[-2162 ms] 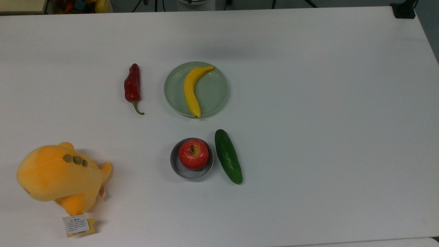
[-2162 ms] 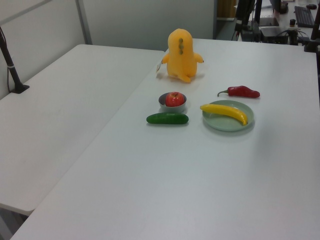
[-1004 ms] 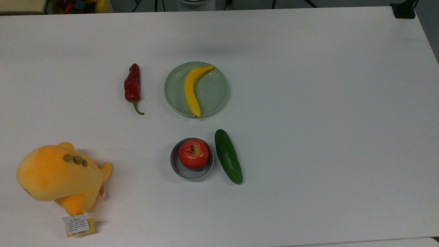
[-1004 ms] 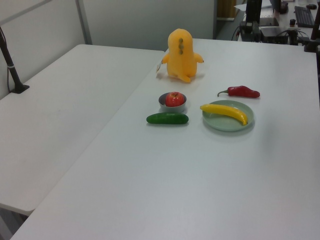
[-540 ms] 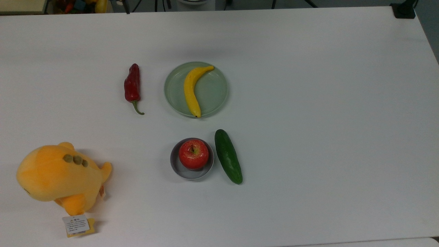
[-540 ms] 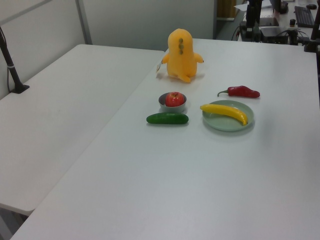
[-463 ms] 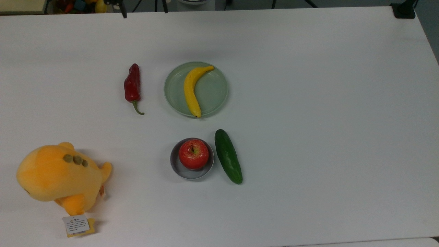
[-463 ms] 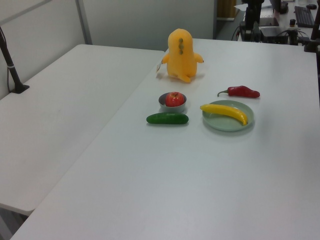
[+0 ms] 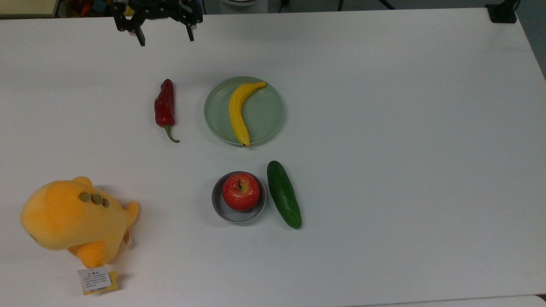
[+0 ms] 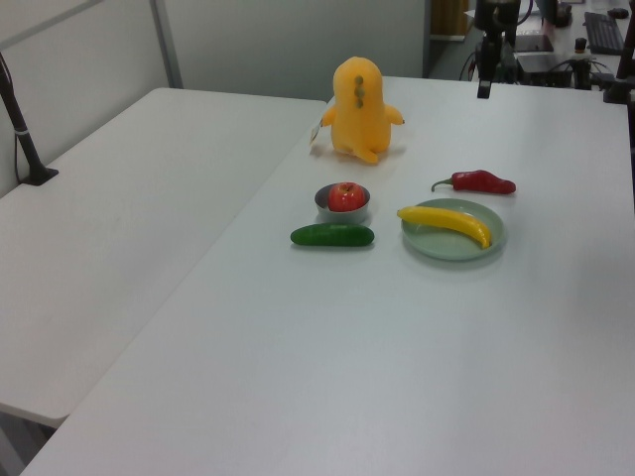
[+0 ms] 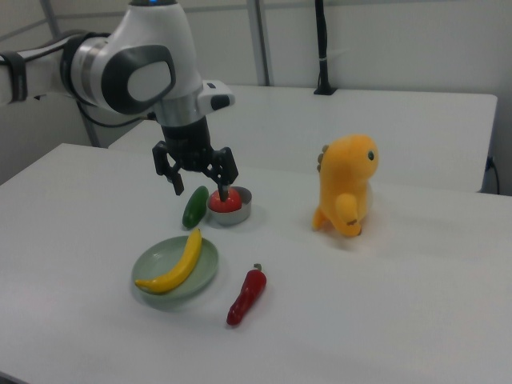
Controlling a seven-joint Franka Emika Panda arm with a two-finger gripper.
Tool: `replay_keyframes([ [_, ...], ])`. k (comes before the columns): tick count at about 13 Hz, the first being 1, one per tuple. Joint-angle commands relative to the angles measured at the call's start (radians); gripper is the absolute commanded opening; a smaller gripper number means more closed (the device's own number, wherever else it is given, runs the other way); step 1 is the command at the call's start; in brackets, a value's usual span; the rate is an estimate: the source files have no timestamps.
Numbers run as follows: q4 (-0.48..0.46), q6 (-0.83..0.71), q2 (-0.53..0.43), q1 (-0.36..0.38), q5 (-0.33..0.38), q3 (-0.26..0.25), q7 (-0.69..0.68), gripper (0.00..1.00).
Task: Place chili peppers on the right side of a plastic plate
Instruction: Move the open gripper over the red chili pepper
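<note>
The dark red chili pepper lies flat on the white table, green stem toward the top view's bottom. It rests apart from the pale green plastic plate (image 9: 268,115) (image 10: 446,248) (image 11: 154,259), on the top view's left of it. A yellow banana (image 9: 237,113) (image 11: 178,264) lies across the plate. My gripper (image 9: 165,38) (image 11: 201,189) hangs open and empty in the air, near the table's far edge in the top view, above the chili in that picture.
A grey bowl (image 9: 230,213) holds a red apple (image 9: 240,192) (image 11: 226,200), with a green cucumber (image 9: 283,194) (image 10: 332,235) right beside it. An orange plush toy (image 9: 72,219) (image 11: 346,188) sits at the top view's lower left. A black clamp (image 9: 502,13) stands at the far right corner.
My open gripper has come into the top view from beyond the far edge, moving in over the table. The chili, plate and other objects have not moved.
</note>
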Motion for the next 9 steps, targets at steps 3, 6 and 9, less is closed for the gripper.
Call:
replay_keyframes([
  [3, -0.084, 0.09, 0.038, 0.006, -0.007, -0.008, -0.021, 1.0],
  [6, -0.091, 0.135, 0.096, 0.003, -0.01, -0.008, -0.082, 1.0],
  [9, -0.126, 0.178, 0.11, -0.013, -0.01, -0.008, -0.079, 1.0],
])
